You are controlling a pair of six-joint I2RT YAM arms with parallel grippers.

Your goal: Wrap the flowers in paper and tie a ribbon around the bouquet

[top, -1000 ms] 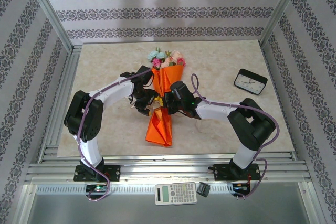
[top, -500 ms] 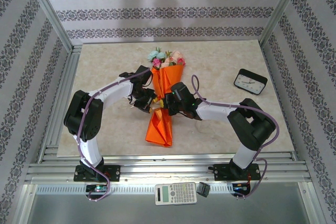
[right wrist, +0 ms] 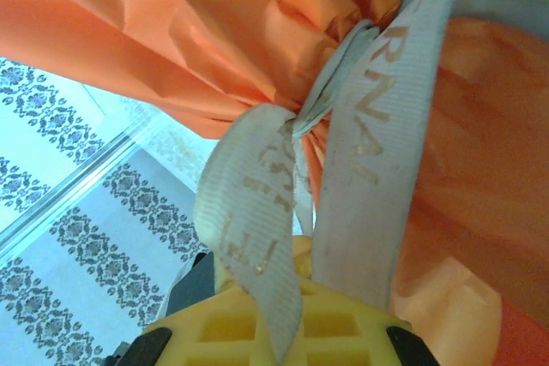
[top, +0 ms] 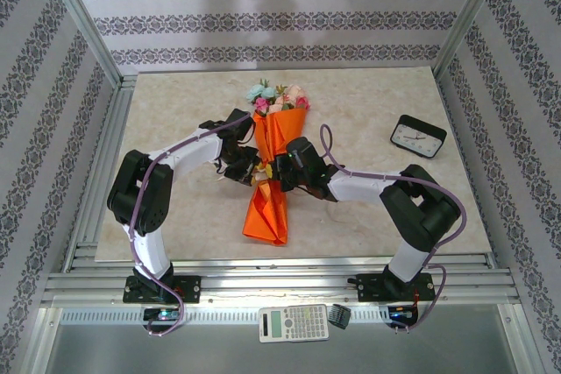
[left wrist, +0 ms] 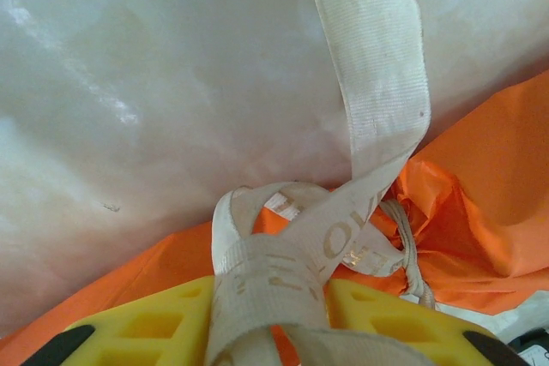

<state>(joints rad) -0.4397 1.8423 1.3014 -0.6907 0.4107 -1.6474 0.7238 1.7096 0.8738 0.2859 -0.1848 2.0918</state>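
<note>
The bouquet lies on the table, an orange paper cone with the flowers at its far, wide end. The beige ribbon is wound round the pinched waist of the paper. My left gripper sits at the left of that waist. Its yellow fingers are part open around a loop of ribbon over the paper. My right gripper is at the right of the waist. It is shut on the ribbon, which runs up to the knot against the paper.
A black clock lies at the right of the marble table. A calculator and a small black object rest on the rail in front of the arm bases. Patterned walls enclose three sides.
My left gripper's jaws have closed in on the ribbon loop and edged right toward the bouquet's waist. The right gripper has stayed shut, shifting only slightly.
</note>
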